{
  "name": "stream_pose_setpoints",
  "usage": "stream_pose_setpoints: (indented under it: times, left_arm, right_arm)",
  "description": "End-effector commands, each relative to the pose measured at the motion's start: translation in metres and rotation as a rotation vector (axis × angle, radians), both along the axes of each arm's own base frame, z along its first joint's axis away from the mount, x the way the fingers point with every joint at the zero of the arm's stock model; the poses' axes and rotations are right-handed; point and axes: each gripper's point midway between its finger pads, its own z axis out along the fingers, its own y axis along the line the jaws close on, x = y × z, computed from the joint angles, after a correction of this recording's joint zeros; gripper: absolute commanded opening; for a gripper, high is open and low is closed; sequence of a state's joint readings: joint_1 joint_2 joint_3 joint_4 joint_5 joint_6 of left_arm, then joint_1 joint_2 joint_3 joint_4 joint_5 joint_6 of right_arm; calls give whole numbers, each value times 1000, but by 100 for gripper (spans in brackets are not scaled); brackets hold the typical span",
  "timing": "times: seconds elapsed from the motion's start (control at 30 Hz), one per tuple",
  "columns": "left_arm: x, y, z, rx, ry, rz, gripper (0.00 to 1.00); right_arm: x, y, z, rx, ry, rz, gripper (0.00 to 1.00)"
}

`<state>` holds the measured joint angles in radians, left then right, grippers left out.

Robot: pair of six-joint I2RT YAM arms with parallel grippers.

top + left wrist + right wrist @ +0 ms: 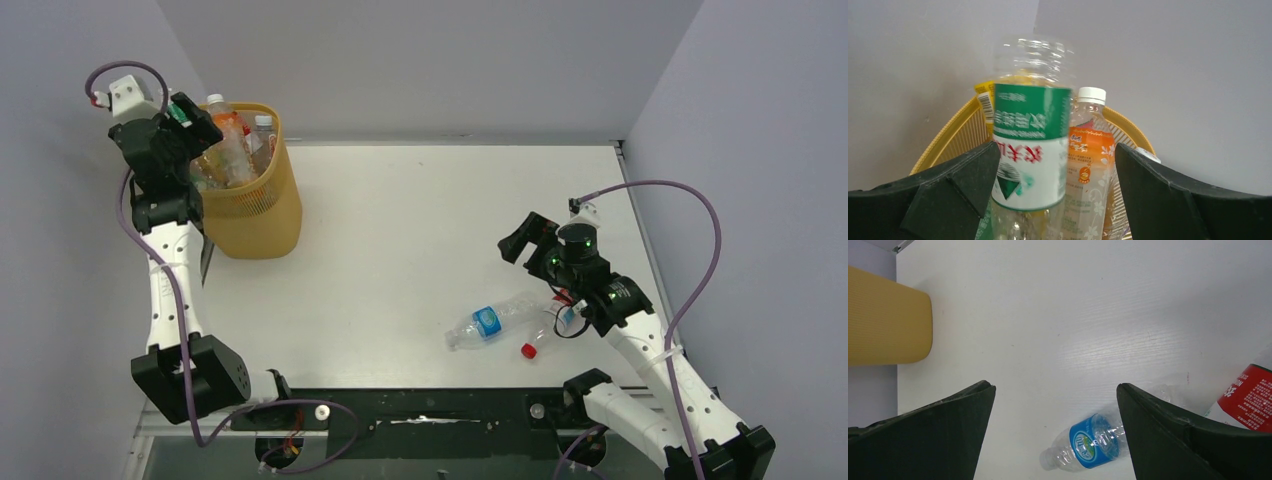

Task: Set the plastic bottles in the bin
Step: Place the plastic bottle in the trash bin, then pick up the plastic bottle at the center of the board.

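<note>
Right gripper [1055,386], spread, hangs over the surface [1073,315]. The blue-label bottle [1090,444] lies at lower centre of its frame, long axis crosswise, cap left. Left gripper [1056,146], spread around a green-label bottle [1030,150], is over the bin [262,215].

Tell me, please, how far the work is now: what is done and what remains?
Done: several bottles already stand in the bin, an orange-label bottle among them. In hand: the left gripper is over the bin, open, with a green-label bottle between its jaws, apparently not clamped. Left: a blue-label bottle and a red-label bottle lie on the table, below the open, empty right gripper.
</note>
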<state>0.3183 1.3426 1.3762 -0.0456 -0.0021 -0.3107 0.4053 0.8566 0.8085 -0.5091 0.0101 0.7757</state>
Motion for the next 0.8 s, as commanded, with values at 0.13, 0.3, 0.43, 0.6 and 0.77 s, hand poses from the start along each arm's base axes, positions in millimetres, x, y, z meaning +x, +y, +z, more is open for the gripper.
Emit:
stream_pose_setpoints:
  times: [0.13, 0.3, 0.43, 0.6, 0.77]
  left_arm:
    - [-19, 19, 50, -42, -35, 91, 87]
    - [-30, 6, 82, -42, -59, 38, 87]
    - [-28, -21, 107, -43, -60, -107, 87]
    - [-24, -84, 120, -58, -53, -358, 87]
    - [-22, -191, 112, 6, 40, -555, 87]
  right_arm:
    - [9, 3, 14, 27, -56, -1, 98]
    - [8, 3, 13, 26, -54, -4, 98]
    - [9, 2, 13, 25, -56, -6, 98]
    - [11, -1, 18, 10, -64, -20, 98]
    - [10, -19, 13, -37, -30, -113, 98]
